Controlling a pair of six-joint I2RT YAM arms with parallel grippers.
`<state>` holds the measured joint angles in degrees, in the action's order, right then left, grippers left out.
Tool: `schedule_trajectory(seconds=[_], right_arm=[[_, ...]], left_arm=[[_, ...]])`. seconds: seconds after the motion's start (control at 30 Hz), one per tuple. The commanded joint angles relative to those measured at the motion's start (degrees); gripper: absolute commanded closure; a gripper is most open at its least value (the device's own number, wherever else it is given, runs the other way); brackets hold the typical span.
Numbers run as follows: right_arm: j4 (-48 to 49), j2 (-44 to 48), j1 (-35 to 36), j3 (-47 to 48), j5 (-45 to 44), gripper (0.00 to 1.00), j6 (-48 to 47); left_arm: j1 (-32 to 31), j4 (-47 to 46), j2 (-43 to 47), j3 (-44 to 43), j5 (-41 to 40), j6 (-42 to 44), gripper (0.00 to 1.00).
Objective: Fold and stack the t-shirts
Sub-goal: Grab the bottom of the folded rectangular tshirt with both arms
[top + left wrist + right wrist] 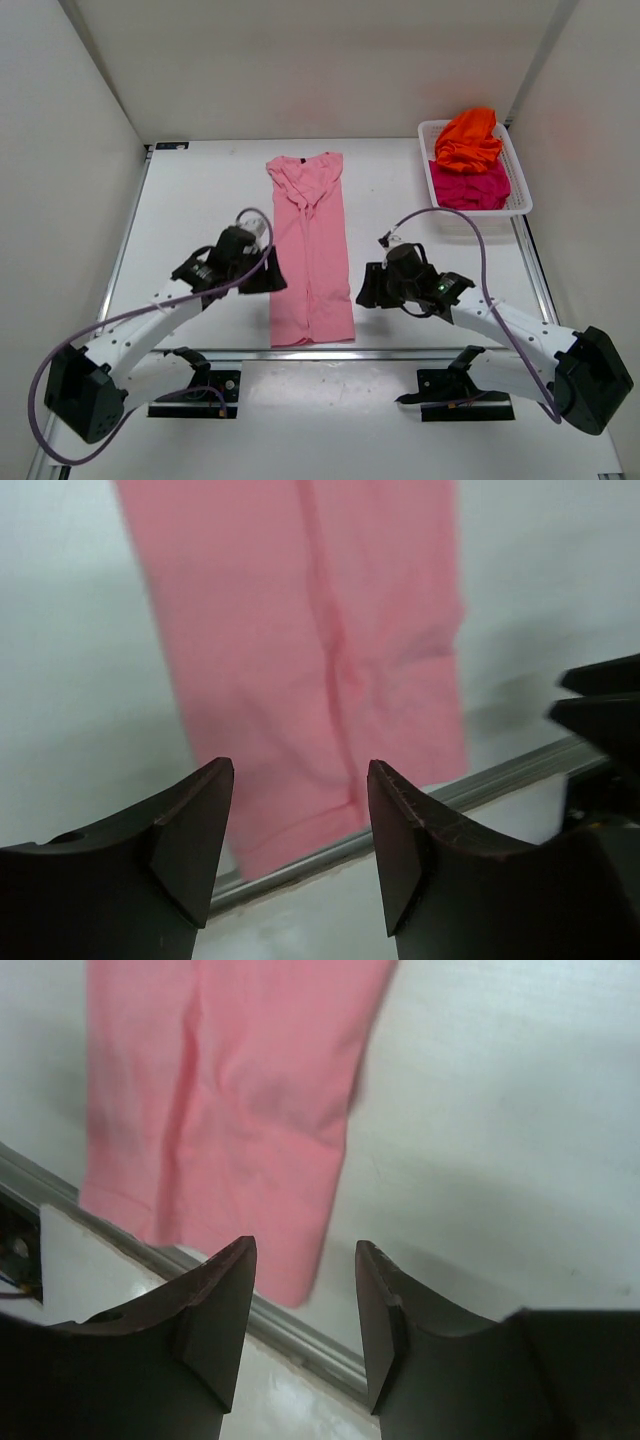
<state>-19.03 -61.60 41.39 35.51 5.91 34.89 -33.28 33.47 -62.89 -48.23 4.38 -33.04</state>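
pink t-shirt (312, 260) folded lengthwise, plain fabric

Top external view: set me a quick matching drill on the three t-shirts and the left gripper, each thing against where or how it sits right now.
Things:
1. pink t-shirt
2. orange t-shirt
3. magenta t-shirt
4. left gripper

Places or states:
A. in the white basket, under another shirt
B. jaws apart, nothing between them
C. flat on the table, a long narrow strip between the two arms
D. on top of the pile in the basket

Pairs: 1-C, 2-D, 3-A, 4-B
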Motion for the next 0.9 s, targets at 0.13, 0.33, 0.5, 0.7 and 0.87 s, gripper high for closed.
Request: schedule_trajectory(seconds=[0.13, 0.33, 0.5, 0.7, 0.87], right_arm=[[2.68, 2.10, 4.58, -9.04, 0.50, 0.56, 9.21], [6.36, -1.15, 8.53, -10.81, 0.85, 0.56, 12.39], [10.32, -6.24, 10.81, -10.37, 2.00, 0.56, 13.53], [12.17, -10.99, 12.58, -8.18, 2.79, 0.59, 13.97], [12.52, -13.19, 12.84, -7.29, 3.84, 0.74, 13.80]], left_arm=[[-2.13, -1.57, 14.11, 22.01, 0.63, -9.14, 0.32], [-4.61, -3.85, 18.42, 29.42, 2.03, -13.45, 0.30], [-4.95, -6.22, 20.53, 31.79, 2.91, -15.83, 0.30], [-7.94, -7.20, 17.73, 31.44, 1.60, -17.41, 0.43], [-10.40, -9.74, 13.86, 30.12, 1.77, -17.68, 0.66]])
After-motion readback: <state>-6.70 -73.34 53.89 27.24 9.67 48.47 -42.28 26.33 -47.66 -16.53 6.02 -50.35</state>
